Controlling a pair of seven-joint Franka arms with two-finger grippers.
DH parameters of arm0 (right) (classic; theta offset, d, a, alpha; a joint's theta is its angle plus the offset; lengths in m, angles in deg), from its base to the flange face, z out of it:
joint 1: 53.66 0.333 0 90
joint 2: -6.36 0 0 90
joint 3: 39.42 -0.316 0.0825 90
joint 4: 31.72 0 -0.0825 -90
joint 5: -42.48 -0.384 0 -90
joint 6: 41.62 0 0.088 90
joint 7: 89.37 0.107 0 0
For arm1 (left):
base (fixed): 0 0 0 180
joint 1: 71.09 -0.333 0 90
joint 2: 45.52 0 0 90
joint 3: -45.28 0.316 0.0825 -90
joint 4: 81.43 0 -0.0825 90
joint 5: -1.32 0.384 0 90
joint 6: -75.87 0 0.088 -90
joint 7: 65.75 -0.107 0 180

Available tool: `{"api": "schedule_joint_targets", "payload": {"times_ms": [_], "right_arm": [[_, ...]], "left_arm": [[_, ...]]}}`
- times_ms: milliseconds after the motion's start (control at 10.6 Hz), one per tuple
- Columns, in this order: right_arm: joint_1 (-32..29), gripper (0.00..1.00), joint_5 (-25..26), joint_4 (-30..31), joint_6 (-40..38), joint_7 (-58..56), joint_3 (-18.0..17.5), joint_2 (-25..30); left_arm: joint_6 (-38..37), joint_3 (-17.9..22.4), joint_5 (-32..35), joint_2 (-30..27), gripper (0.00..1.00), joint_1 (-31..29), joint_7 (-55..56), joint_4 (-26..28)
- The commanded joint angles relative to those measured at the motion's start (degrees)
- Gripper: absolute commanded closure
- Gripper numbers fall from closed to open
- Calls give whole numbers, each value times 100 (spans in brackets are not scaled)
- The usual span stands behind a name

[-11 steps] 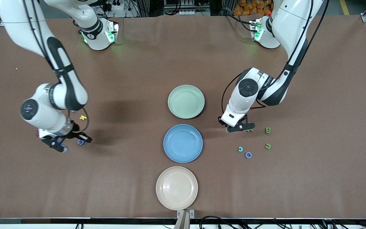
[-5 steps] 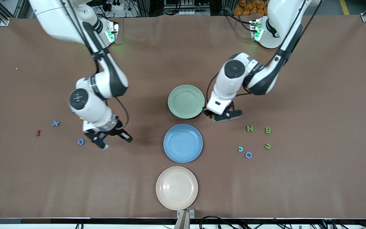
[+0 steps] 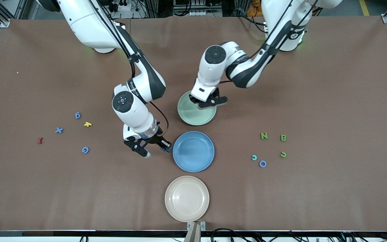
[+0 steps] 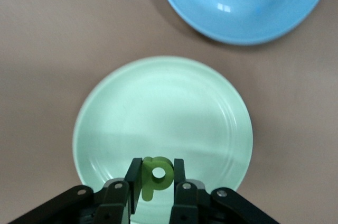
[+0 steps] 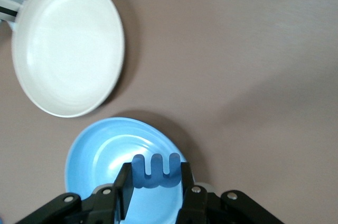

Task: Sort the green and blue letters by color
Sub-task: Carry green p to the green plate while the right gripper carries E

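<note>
My left gripper (image 3: 208,102) is shut on an olive green letter p (image 4: 156,174) and holds it over the edge of the green plate (image 3: 193,116), which also shows in the left wrist view (image 4: 163,113). My right gripper (image 3: 153,149) is shut on a blue letter E (image 5: 156,170) at the rim of the blue plate (image 3: 193,151), toward the right arm's end. Blue letters g (image 3: 78,115), X (image 3: 58,130) and G (image 3: 85,150) lie toward the right arm's end. Green N (image 3: 263,135), B (image 3: 283,137) and a c-like curve (image 3: 283,154) lie toward the left arm's end.
A cream plate (image 3: 186,198) sits nearest the front camera, in line with the other two plates. A tiny yellow letter (image 3: 87,124) and red letter (image 3: 40,140) lie among the blue ones. A teal c (image 3: 254,157) and a blue ring (image 3: 262,163) lie near the green letters.
Both arms have swung toward the middle with their letters. The right gripper went from the blue letters to the blue plate's rim. The left gripper went from the green letters to the green plate.
</note>
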Motion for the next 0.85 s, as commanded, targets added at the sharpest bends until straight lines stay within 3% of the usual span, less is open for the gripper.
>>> {"api": "schedule_joint_targets", "payload": {"times_ms": [0, 95, 379, 758], "right_arm": [[107, 72, -58, -407, 718, 78, 23, -354], [159, 72, -67, -407, 1035, 87, -12, -390], [282, 71, -41, -425, 1161, 394, -56, -443], [765, 71, -23, -590, 1196, 544, -47, -898]], "left_arm": [[-57, 39, 205, 359, 50, 114, 161, -371], [-65, 57, 213, 359, 0, 105, 109, -363], [-74, 127, 266, 342, 0, -158, -92, -301], [-478, 154, 424, 236, 0, -1080, -1568, -275]]}}
